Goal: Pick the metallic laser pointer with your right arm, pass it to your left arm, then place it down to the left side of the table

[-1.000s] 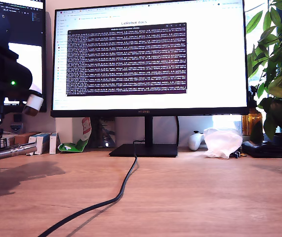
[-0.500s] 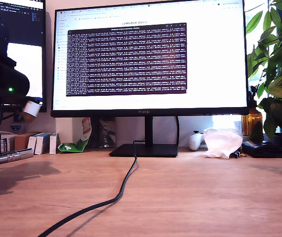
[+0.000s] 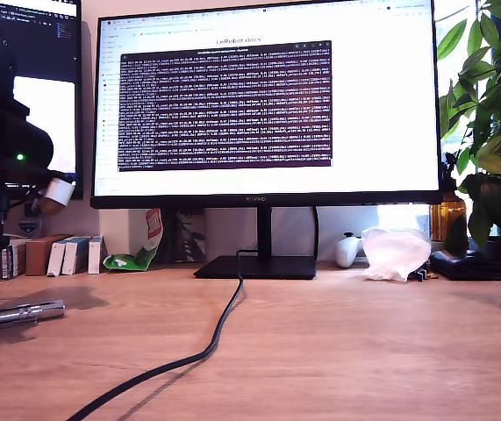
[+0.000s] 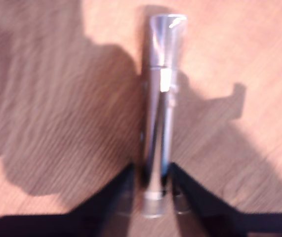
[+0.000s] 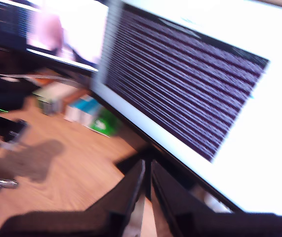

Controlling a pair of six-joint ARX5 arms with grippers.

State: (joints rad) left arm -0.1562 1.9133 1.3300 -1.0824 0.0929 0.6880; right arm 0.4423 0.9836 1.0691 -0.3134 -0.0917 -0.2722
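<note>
A: Where does my first arm stand?

B: At the exterior view's left edge. Its dark body [image 3: 0, 145] rises there, with a small green light on it, and reaches down toward the worktop [image 3: 338, 342]. Its lower end is cut off by the picture's edge in that view.

A: And my first end effector [image 4: 153, 190]?

B: The first wrist view looks straight down along it. Its two dark fingers [image 4: 116, 197] stand on either side of the metallic laser pointer [image 4: 159, 113], close against the rear part of the barrel. Whether they are pressing on it or have let go, I cannot tell; the picture is soft there.

A: Where is the pointer?

B: Flat on the wood at the exterior view's far left [image 3: 17, 314], a little in front of the books. Its shadow lies directly beside it.

A: Which way does it run?

B: Its long axis is close to level across the exterior view, the one end toward the arm and the other toward the black cable [image 3: 206, 346], though well apart from it. In the first wrist view it points straight away from the fingers, wider head farthest out.

A: My second end effector [image 5: 147, 197]?

B: Raised above the worktop, aimed at the monitor [image 5: 190, 94]. Its fingers are nearly together with only a thin slit between, and they hold nothing.
</note>
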